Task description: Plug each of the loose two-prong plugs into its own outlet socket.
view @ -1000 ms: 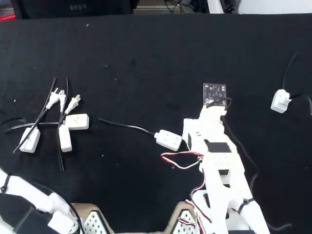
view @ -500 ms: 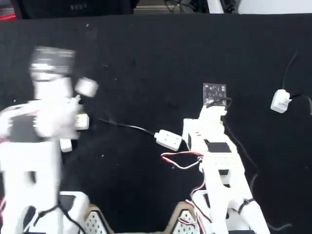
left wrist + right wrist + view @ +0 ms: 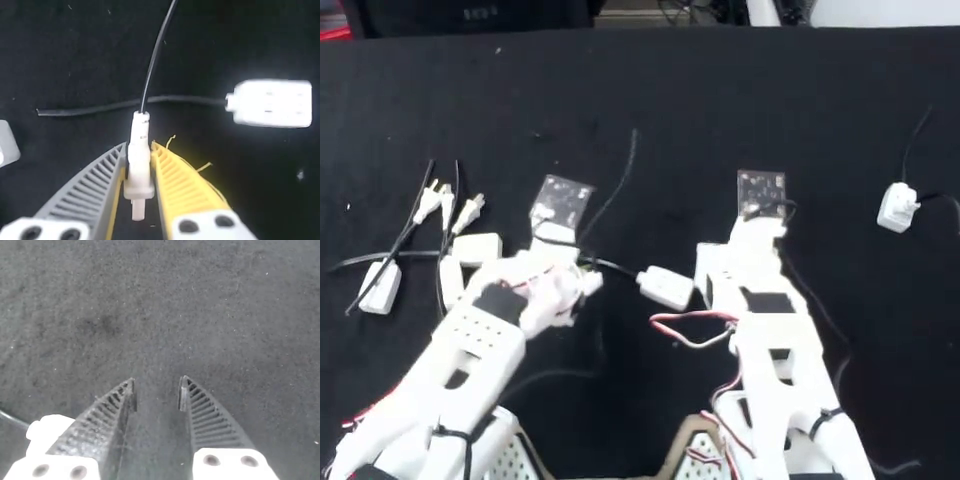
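High view: the left arm [image 3: 485, 320] lies diagonally over the black cloth-covered table [image 3: 650, 100], its tip close to the white rectangular outlet socket [image 3: 665, 287], which sits on a black cord at mid-table. The right arm [image 3: 765, 310] stands just on the socket's other side. Near the left edge lies a cluster of loose white two-prong plugs [image 3: 445, 200] and small white socket blocks [image 3: 475, 248], cords crossing. Another white block on a cord [image 3: 895, 207] sits well apart at far right. Left wrist view: the left gripper [image 3: 138, 147] has its grey and yellow jaws closed on the sides of a white two-prong plug [image 3: 139, 167], whose black cord runs out past the fingertips. The socket lies off to one side, apart from the plug. Gripping along the body probably gives steering control; the plug is not yet lined up with the slots. Right wrist view: the right gripper [image 3: 157, 381] hovers over bare cloth, jaws partly apart, nothing between them. A white corner [image 3: 45, 426] beside one finger is likely that socket, so this arm is probably placed to brace it.
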Robot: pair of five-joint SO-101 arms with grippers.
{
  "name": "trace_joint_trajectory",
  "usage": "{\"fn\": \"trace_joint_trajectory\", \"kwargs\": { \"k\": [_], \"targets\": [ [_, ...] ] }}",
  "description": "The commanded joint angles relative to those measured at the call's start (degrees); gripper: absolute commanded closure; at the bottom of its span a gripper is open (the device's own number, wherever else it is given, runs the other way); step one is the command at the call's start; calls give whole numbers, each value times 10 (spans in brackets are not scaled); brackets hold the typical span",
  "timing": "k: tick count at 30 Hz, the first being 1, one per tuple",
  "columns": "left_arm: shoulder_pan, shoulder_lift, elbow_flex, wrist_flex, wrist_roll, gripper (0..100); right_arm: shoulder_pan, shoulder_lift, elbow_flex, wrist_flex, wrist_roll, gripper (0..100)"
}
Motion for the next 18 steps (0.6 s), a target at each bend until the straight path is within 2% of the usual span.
{"fn": "trace_joint_trajectory", "kwargs": {
  "k": [1, 4, 9, 15, 18],
  "targets": [
    [22, -6, 5, -33, 45, 970, -11, -22, -26, 13, 1, 861],
    [26, -6, 4, -31, 44, 965, -12, -22, -51, 58, 2, 861],
    [31, -6, 5, -30, 44, 859, -39, -22, -66, 76, 2, 861],
    [92, -4, 10, -47, 44, 889, -38, -22, -73, 76, 2, 861],
    [78, -7, 1, -13, 43, 887, -42, -22, -73, 81, 1, 861]
  ]
}}
